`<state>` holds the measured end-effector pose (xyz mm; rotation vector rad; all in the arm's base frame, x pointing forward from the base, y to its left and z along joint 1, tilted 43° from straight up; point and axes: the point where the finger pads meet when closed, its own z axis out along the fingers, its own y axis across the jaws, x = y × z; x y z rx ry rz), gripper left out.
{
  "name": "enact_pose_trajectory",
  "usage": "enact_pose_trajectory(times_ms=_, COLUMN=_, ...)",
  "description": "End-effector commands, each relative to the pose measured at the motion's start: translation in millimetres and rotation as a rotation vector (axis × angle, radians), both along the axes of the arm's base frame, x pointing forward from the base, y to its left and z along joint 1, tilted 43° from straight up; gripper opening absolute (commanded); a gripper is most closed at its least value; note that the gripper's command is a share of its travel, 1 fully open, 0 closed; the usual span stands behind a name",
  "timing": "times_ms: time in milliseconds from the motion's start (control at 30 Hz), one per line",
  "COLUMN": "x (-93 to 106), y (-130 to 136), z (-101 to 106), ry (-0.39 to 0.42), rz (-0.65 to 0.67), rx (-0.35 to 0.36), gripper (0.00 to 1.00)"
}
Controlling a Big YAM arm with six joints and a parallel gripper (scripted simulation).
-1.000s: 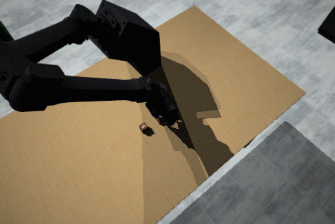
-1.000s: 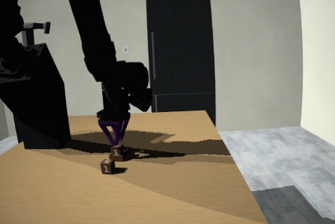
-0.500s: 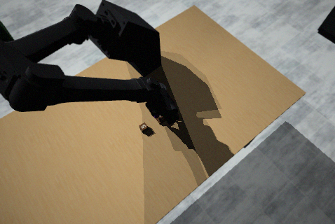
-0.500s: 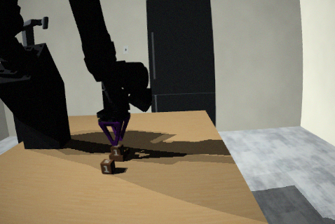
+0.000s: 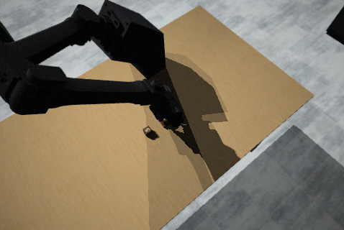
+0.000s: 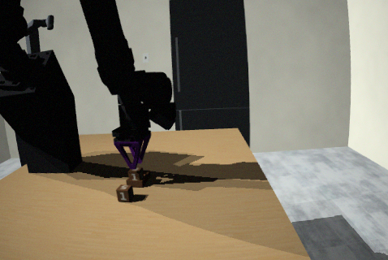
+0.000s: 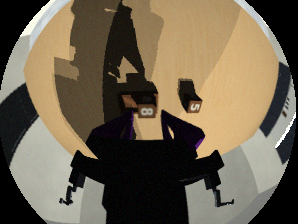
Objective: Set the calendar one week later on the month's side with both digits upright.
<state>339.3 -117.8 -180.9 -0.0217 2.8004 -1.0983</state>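
Note:
A brown tray (image 6: 137,184) (image 7: 130,102) stands on the table with one brown cube (image 6: 135,175) (image 7: 146,110) in it. This cube shows a 1 on its side in the exterior view and an 8 on top in the wrist view. The other part of the tray holds no cube. A second brown cube (image 5: 147,130) (image 6: 124,193) (image 7: 194,106) lies on the table beside the tray, with a 5 on top and a 1 on one side. My gripper (image 6: 133,167) (image 7: 147,113) is partly open, its purple fingertips just above and to either side of the tray's cube. The arm mostly hides the tray in the top view.
The wooden table (image 5: 78,162) (image 6: 67,227) (image 7: 215,40) carries the arm's dark shadow across the tray and beyond it. The black arm base (image 5: 132,39) (image 6: 47,122) stands on the table behind the tray. The table's edge (image 5: 275,127) lies well away from the cubes.

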Motion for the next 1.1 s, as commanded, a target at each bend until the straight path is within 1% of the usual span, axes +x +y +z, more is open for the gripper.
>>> enact_pose_trajectory(times_ms=0, x=2.7, y=5.4, z=-1.5, ry=0.013, rz=0.019, rx=0.001, gripper=0.45)
enact_pose_trajectory(times_ms=167, x=1.8, y=5.4, z=-1.7, ry=0.015, rz=0.019, rx=0.001, gripper=0.45)
enact_pose_trajectory(times_ms=367, x=-5.3, y=5.5, z=-2.6, ry=0.015, rz=0.019, rx=0.001, gripper=0.45)
enact_pose_trajectory(times_ms=1067, x=-5.4, y=5.6, z=-1.8, ry=0.006, rz=0.019, rx=0.001, gripper=0.45)
